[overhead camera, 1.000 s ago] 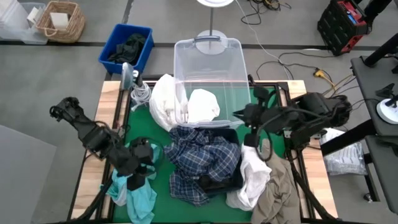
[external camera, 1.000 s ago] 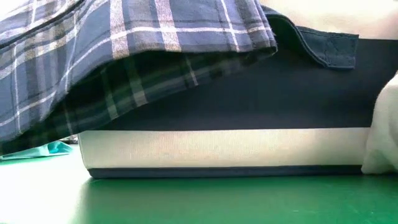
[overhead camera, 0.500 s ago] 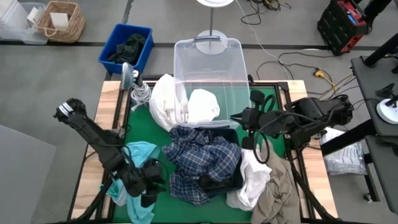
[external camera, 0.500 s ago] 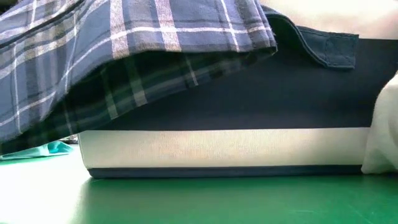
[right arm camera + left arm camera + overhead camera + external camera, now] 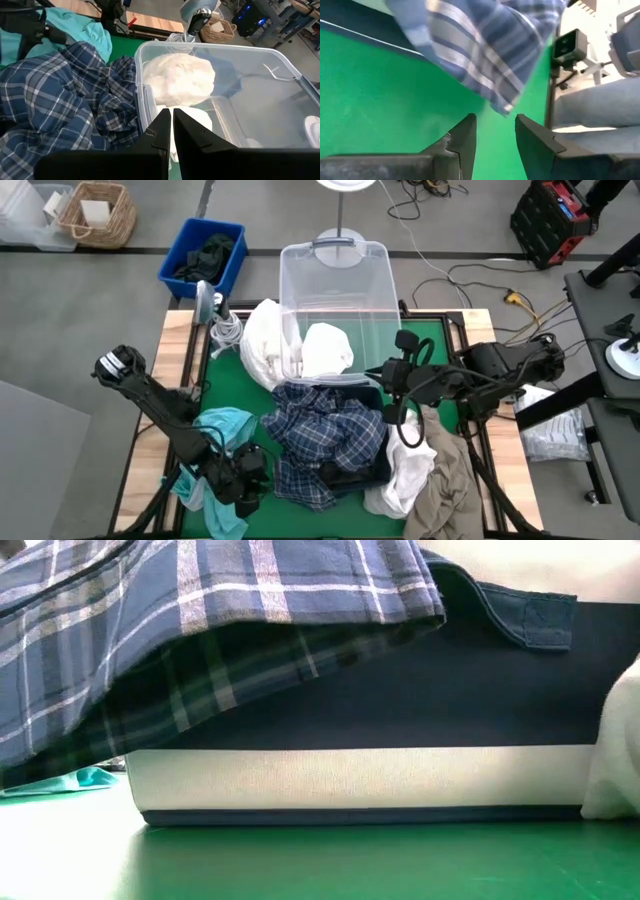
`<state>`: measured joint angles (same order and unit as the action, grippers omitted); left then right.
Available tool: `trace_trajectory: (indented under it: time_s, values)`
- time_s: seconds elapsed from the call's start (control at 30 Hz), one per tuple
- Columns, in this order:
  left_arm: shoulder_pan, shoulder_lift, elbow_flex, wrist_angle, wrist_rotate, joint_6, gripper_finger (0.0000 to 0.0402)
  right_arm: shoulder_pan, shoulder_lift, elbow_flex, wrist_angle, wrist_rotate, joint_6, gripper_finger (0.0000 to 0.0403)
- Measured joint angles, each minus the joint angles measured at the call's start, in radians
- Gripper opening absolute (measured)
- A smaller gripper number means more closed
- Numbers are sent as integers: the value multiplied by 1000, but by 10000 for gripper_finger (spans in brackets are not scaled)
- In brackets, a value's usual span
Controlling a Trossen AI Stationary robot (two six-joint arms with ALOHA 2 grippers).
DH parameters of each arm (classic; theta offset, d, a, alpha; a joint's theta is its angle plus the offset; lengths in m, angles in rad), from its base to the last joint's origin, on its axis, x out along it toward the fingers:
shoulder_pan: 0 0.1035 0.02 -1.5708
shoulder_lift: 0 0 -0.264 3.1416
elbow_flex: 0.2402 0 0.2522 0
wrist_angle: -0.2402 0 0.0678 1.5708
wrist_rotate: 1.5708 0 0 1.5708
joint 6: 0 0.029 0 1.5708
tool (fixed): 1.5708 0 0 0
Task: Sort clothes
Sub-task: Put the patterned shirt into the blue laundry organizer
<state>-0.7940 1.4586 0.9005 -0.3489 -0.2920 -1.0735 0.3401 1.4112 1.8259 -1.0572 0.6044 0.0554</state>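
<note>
The left gripper (image 5: 243, 480) sits low at the table's front by the teal garment (image 5: 222, 425), fingers apart and empty, aimed at the plaid shirt's (image 5: 325, 435) hem, seemingly for a grab; that shirt drapes over the navy fabric box (image 5: 380, 720) mid-table. Farther back, the right gripper (image 5: 392, 370), fingers nearly together on nothing, hangs at the clear bin's (image 5: 335, 280) rim, probably just waiting

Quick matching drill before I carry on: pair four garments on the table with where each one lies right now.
1. plaid shirt
2. teal garment
3. khaki garment
4. white garment

A. in the clear bin
B. beside the left gripper
C. table's right front corner
D. draped over the navy fabric box

Pairs: 1-D, 2-B, 3-C, 4-A
</note>
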Motion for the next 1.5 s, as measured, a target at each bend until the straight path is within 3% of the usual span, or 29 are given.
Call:
trace_trajectory:
  time_s: [0.5,0.77,0.93,1.17,1.5]
  values:
    - [1,29,-180,499,13,44,115,0,-1,0,23,0,-4,13]
    - [4,29,-229,504,-108,42,115,0,-1,0,31,0,-4,13]
    - [6,29,-232,534,-100,34,111,0,-1,0,51,0,-5,13]
    - [6,25,-224,547,-84,79,10,0,-1,0,53,0,-4,13]
    - [7,-58,-165,530,-99,151,0,0,-1,0,59,0,-3,13]
